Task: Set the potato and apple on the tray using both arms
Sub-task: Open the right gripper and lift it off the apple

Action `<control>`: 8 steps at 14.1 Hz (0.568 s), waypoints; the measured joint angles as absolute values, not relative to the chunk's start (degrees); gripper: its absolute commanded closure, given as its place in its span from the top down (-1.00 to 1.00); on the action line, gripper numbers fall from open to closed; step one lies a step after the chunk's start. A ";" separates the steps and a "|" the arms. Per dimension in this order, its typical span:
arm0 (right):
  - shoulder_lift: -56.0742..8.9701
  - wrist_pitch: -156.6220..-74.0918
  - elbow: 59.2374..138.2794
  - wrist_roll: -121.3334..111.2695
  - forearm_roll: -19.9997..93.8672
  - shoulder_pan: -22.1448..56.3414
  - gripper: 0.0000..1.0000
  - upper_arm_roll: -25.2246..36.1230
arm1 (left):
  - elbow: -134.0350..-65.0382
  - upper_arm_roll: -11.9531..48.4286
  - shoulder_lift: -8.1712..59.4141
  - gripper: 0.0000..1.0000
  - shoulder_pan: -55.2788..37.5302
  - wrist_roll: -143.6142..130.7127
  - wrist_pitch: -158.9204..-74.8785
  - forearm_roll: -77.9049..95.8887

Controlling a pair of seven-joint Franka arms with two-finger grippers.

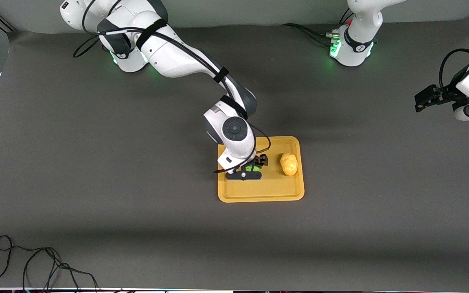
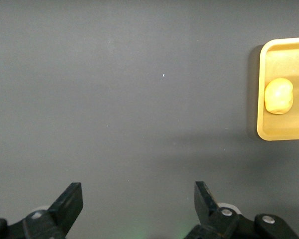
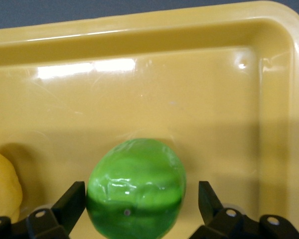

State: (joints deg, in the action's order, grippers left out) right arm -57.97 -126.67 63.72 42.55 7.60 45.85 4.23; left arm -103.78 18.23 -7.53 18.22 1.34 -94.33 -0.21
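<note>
A robotics lab or test bench is indicated. Two white jointed robot arms with dark grey joint bands, one [image 1: 177,57] based toward one end and one [image 1: 356,36] toward the other, are bolted along one edge of a wide tabletop covered in plain dark grey matte sheet [image 1: 96,162]. Green status lights are seen glowing at both bases. Loose black cables [image 1: 43,264] are left trailing at the tabletop's edge nearest the front camera. Bare grey wall panels are seen at the bases' edge.
</note>
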 measured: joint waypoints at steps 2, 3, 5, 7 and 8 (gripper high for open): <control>-57.96 -126.70 63.64 42.59 7.57 45.65 1.00 4.47 | -104.10 18.24 -7.79 1.00 18.19 1.34 -94.33 -0.21; -57.76 -126.71 63.50 42.59 7.55 45.40 1.00 4.89 | -104.21 18.24 -7.87 1.00 18.19 1.34 -94.37 -0.21; -55.36 -124.54 63.32 41.91 7.43 43.53 1.00 5.79 | -104.50 18.23 -8.07 1.00 18.19 1.35 -94.56 -0.20; -50.45 -118.55 63.46 40.72 7.43 40.68 1.00 5.83 | -104.70 18.24 -8.16 1.00 18.19 1.35 -94.80 -0.19; -47.60 -116.24 63.95 40.19 7.43 39.57 1.00 5.91 | -104.85 18.24 -8.17 1.00 18.19 1.35 -95.00 -0.19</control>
